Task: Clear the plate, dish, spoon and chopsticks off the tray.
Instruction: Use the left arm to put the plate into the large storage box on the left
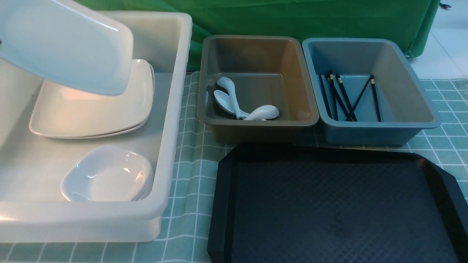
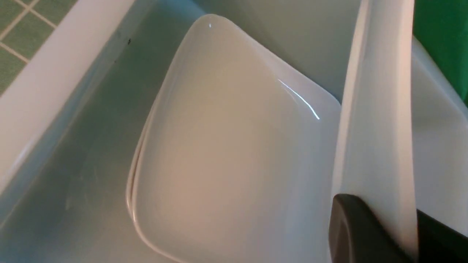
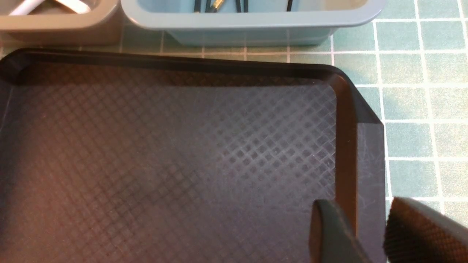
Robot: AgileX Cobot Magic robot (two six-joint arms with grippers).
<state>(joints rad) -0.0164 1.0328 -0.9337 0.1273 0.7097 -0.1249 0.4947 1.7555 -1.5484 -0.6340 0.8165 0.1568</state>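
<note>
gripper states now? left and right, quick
Left gripper: closed on the plate, held tilted above the white bin.
Right gripper: fingers apart, holding nothing, over the tray edge.

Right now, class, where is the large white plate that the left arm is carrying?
In the front view, the plate is at the upper left, held tilted in the left gripper above the stacked plates inside the white tub.

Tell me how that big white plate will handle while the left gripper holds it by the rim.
The plate looks rigid and glossy, so probably slippery in the left gripper. It hangs tilted from one edge, so likely prone to swing. Probably breakable if dropped onto the stacked plates below.
</note>
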